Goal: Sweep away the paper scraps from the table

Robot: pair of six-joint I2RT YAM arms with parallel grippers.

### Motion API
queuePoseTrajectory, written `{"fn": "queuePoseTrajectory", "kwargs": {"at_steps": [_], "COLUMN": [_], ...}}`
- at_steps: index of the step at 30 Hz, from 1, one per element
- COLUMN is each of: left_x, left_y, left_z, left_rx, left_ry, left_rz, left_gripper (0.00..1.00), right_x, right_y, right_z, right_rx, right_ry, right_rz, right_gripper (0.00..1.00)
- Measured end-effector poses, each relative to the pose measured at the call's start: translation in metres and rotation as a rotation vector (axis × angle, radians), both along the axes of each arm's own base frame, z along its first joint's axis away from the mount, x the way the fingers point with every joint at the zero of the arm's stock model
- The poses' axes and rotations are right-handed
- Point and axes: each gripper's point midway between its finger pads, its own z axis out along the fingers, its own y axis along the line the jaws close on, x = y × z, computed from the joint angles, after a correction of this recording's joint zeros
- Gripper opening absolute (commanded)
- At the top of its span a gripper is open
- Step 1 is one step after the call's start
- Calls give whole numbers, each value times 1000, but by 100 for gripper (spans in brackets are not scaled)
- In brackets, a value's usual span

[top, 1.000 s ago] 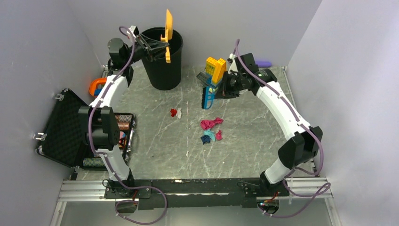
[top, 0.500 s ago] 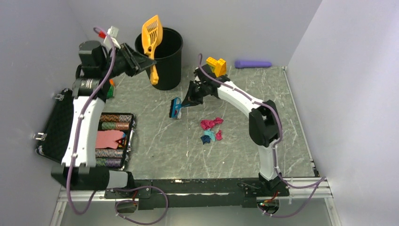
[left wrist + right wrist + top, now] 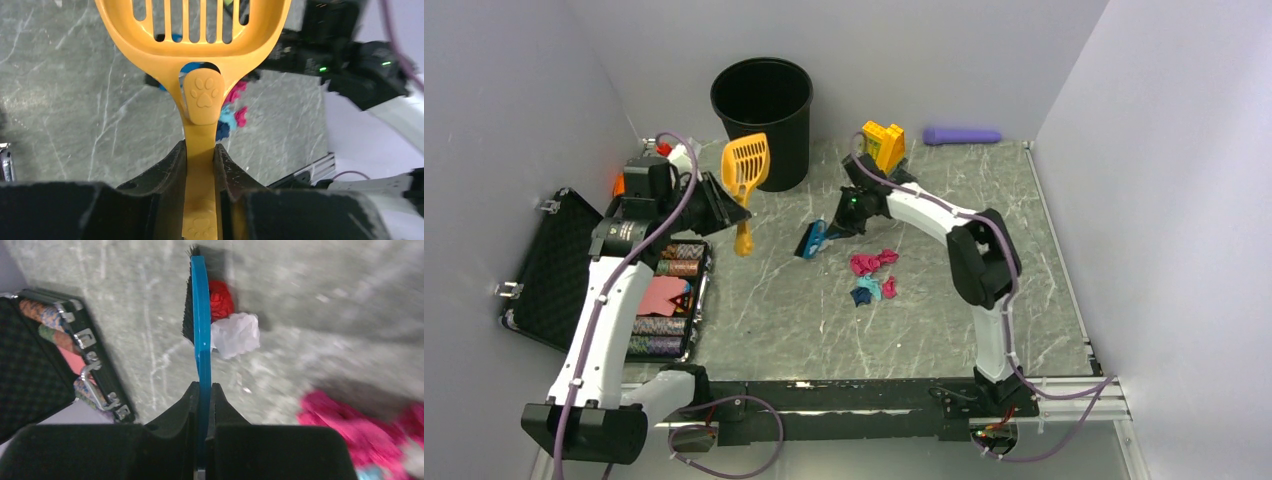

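Pink, teal and dark blue paper scraps (image 3: pixel 872 275) lie clustered mid-table (image 3: pixel 774 310). They also show in the left wrist view (image 3: pixel 231 112), beyond the scoop. A red scrap (image 3: pixel 221 297) and a white scrap (image 3: pixel 235 334) lie against the blue brush (image 3: pixel 201 315); in the top view the brush (image 3: pixel 812 240) hides them. My right gripper (image 3: pixel 839 222) (image 3: pixel 202 392) is shut on the brush's handle, bristles at the table. My left gripper (image 3: pixel 727 210) (image 3: pixel 201 160) is shut on the handle of the orange slotted scoop (image 3: pixel 744 170) (image 3: pixel 200 30), held above the table's left part.
A black bin (image 3: pixel 762 120) stands at the back. A yellow-and-orange brick build (image 3: pixel 883 143) and a purple object (image 3: pixel 962 135) sit at the back edge. An open black case with poker chips (image 3: pixel 664 295) lies at the left, its corner showing in the right wrist view (image 3: pixel 60 340).
My left arm has brought the scoop down from over the bin to above the table's left side. My right arm has swung the brush left and down beside the red and white scraps.
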Motion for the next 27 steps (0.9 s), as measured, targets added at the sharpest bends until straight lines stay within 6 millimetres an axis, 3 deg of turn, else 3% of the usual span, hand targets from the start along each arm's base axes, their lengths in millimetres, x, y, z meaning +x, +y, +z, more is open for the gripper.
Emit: {"fn": "queuePoseTrajectory", "kwargs": {"at_steps": [3,7,12,17,23,27], "left_x": [-8,-17,-23,-21,-25,-27], "left_y": [-6,-25,-57,-73,-75,-75], "left_z": [-16,-21,-38,-68,-94,-96], "left_rx": [54,111,164,262,373,394], "left_ry": [31,18,39,109,173,169], "left_rz": [-32,-108,-215,-275,-315,-324], "left_gripper": [0,0,0,0,0,0], "right_x": [-12,-32,-46,-41,-13,-25], "right_y": [-33,-74,-107,-125,-134,-129], "right_z": [4,14,25,42,91,100], "right_rx": [-35,-82,-133,-153,-137,-82], "right_ry": [3,-9,-28,-61,-192,-223], "right_rz": [-41,-72,-75,-20,72,208], "right_gripper": [0,0,0,0,0,0]}}
